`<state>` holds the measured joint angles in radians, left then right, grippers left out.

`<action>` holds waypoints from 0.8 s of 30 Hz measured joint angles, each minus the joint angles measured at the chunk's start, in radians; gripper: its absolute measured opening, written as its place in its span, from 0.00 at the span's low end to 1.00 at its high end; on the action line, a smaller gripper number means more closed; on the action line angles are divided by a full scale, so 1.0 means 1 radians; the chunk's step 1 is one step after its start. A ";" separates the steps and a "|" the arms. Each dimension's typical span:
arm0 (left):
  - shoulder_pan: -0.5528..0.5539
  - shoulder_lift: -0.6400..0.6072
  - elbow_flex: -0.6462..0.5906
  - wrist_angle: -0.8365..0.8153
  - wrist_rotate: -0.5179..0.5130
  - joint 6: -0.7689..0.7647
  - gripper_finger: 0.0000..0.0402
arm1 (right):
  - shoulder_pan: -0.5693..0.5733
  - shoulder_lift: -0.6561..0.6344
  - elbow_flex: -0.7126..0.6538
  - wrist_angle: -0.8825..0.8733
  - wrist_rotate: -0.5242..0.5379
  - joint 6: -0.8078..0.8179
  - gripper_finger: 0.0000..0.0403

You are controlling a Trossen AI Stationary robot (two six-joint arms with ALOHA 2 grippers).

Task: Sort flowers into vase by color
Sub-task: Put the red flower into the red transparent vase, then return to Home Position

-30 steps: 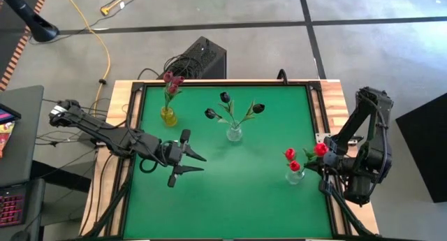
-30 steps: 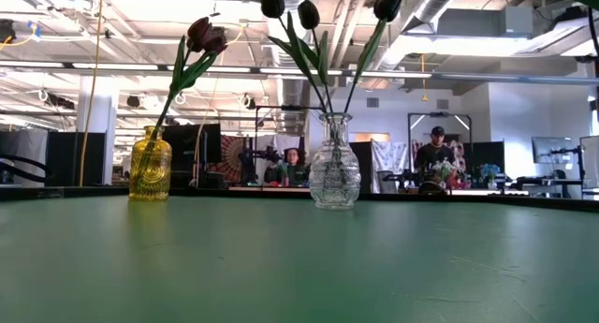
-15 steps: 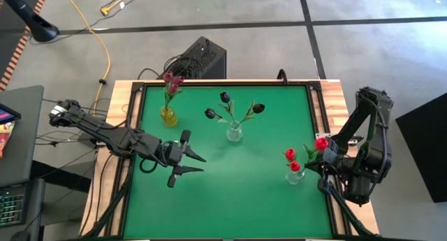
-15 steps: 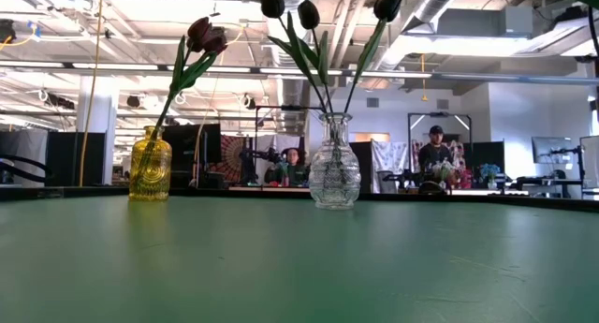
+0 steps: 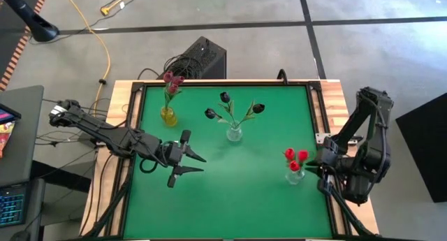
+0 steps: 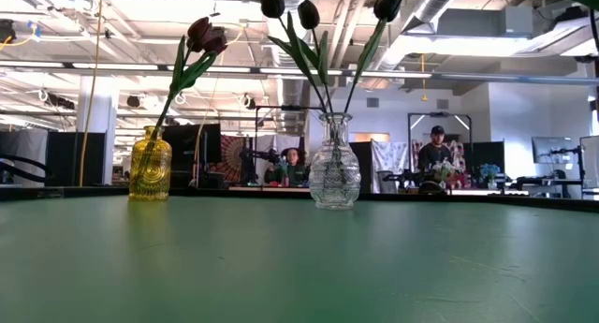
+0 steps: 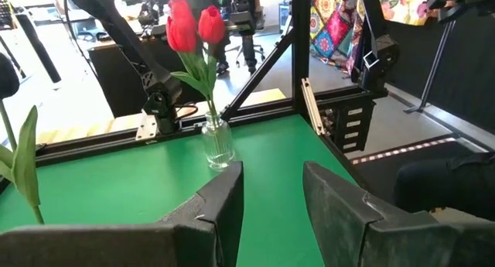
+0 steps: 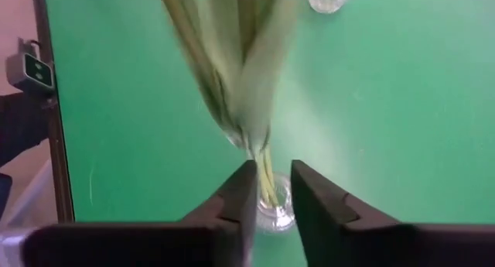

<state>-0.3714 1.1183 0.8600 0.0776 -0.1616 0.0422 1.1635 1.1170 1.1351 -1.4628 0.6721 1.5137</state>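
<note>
While red tulips (image 5: 296, 157) sit in vase (image 5: 295, 176), R gripper (image 5: 316, 165) gapes beside.

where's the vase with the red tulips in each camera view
High view: the clear vase of red tulips stands near the table's right edge, beside the right gripper.
Low view: not in it.
Left wrist view: upper middle, across the green mat.
Right wrist view: at the bottom, just beyond the fingers.
Shared landmark: the green mat.
</note>
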 joint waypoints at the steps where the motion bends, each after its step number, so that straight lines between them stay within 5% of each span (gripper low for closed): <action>1: 0.000 0.000 0.000 0.000 0.000 0.000 0.31 | -0.007 -0.002 0.000 0.000 -0.016 -0.004 0.31; 10: 0.000 0.000 0.000 0.000 -0.001 -0.011 0.31 | -0.129 -0.066 0.037 -0.005 -0.205 -0.101 0.51; 24: 0.037 -0.074 0.001 -0.050 -0.011 -0.045 0.31 | -0.371 -0.165 0.100 -0.109 -0.282 -0.194 0.40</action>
<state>-0.3345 1.0442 0.8612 0.0272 -0.1722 -0.0030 0.7924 0.9525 1.2350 -1.5720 0.3904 1.3193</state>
